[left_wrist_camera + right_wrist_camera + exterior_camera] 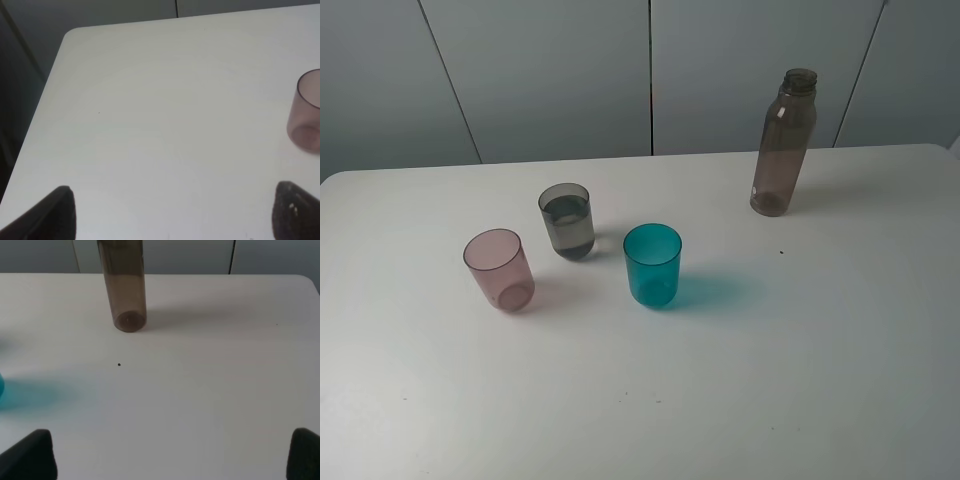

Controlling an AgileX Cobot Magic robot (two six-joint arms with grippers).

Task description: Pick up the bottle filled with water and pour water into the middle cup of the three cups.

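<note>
The smoky brown-pink bottle [783,142] stands upright and uncapped at the back right of the white table [820,380]; its lower part shows in the right wrist view [123,287]. The smoky grey middle cup [567,221] holds clear water. The pink cup [499,270] stands front left of it and shows in the left wrist view [306,112]. The teal cup [652,264] stands to the right. Neither arm shows in the exterior high view. My left gripper [175,212] and right gripper [172,455] are open and empty above the table, far from the bottle and cups.
Grey wall panels [650,70] stand behind the table's far edge. The table's left edge and rounded corner [67,37] show in the left wrist view. A small dark speck [119,364] lies on the table in front of the bottle.
</note>
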